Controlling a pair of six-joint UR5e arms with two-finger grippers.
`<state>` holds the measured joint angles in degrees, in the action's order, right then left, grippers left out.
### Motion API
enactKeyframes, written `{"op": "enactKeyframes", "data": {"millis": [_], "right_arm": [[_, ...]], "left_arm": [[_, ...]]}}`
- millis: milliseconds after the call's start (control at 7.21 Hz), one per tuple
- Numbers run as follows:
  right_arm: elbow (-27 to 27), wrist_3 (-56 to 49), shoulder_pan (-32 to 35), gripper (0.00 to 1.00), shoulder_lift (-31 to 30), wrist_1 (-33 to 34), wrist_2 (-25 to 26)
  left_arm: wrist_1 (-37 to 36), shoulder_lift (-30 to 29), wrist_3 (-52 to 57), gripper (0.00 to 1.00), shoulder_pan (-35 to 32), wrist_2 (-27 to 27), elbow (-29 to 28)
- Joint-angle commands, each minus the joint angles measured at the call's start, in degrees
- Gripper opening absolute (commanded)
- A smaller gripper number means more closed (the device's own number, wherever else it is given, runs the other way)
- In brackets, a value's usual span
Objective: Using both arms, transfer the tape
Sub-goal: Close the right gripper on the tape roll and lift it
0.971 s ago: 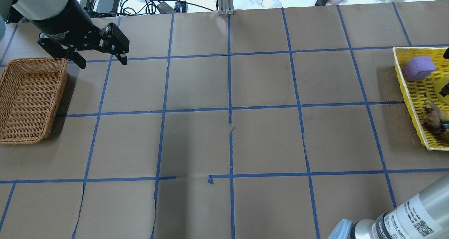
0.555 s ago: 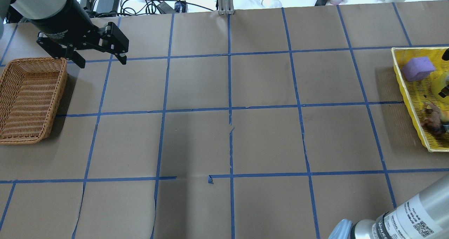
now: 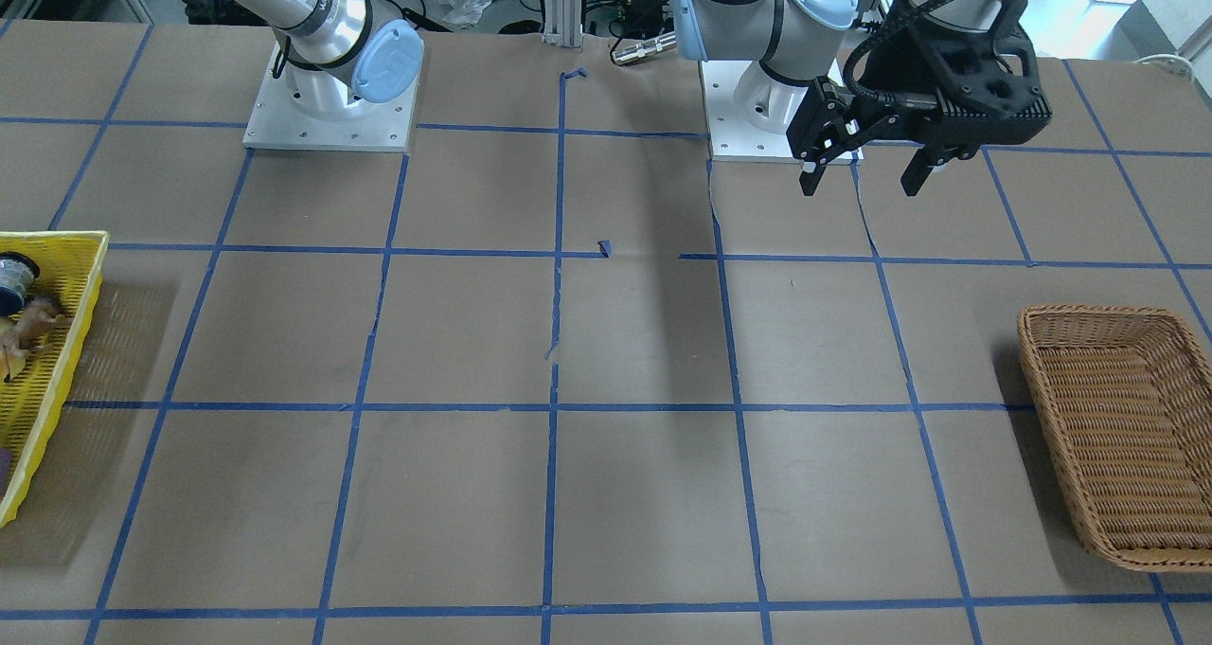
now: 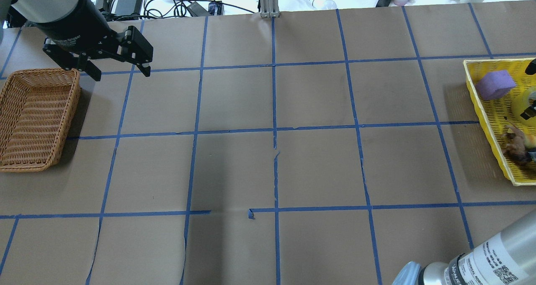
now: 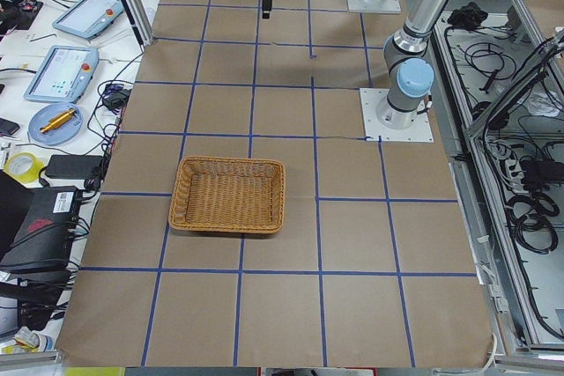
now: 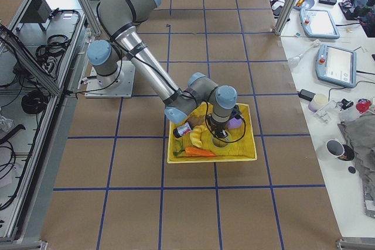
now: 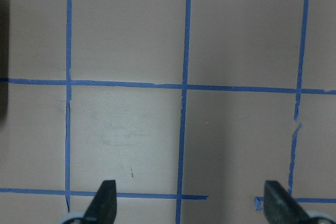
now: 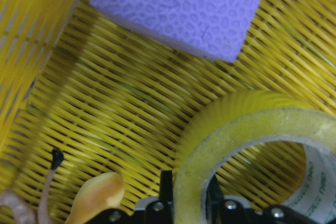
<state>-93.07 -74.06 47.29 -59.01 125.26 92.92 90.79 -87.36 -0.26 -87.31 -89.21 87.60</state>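
Note:
The yellow tape roll [image 8: 252, 124] lies in the yellow mesh tray [image 4: 485, 117] at the table's right end. It shows at the edge of the overhead view [image 4: 523, 101]. My right gripper [image 8: 189, 190] is down in the tray, its two fingers shut on the roll's wall, one inside the ring and one outside. My left gripper [image 4: 119, 71] is open and empty. It hangs above the table beside the far corner of the wicker basket [image 4: 35, 117], and also shows in the front view [image 3: 860, 176] and the left wrist view [image 7: 190, 203].
The tray also holds a purple foam block [image 4: 496, 84], a brown toy animal [image 4: 517, 145] and other small items. In the right view the right arm bends down over the tray [image 6: 176, 156]. Cables and devices lie beyond the table's far edge [image 4: 176, 2].
The yellow tray and what lies in it, the tape included, have slid a little to the left in the overhead view. The left gripper has hardly moved.

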Motion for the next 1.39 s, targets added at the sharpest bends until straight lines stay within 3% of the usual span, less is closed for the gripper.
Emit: {"op": "enactKeyframes", "data": {"millis": [0, 277, 555, 693, 971, 1248], "right_arm": [[0.08, 0.41, 0.08, 0.00, -5.20, -4.81, 1.29], [0.26, 0.50, 0.25, 0.00, -9.53, -7.92, 3.39], [0.09, 5.46, 2.87, 0.00, -15.92, -10.99, -0.95], [0.08, 14.47, 8.63, 0.00, -16.74, -15.53, -1.16], [0.17, 34.13, 23.56, 0.00, -17.19, -16.01, -0.99], [0.35, 62.50, 41.82, 0.00, -15.71, -14.71, -0.99]], "left_arm": [[0.00, 0.09, 0.00, 1.00, 0.03, -0.09, 0.03], [0.00, 0.17, 0.00, 1.00, 0.12, 0.00, 0.12], [0.00, 0.26, 0.00, 1.00, 0.12, -0.09, 0.12], [0.00, 0.18, 0.00, 1.00, 0.12, 0.00, 0.20], [0.00, 0.26, 0.00, 1.00, 0.12, 0.00, 0.29], [0.00, 0.18, 0.00, 1.00, 0.12, 0.09, 0.29]]}}
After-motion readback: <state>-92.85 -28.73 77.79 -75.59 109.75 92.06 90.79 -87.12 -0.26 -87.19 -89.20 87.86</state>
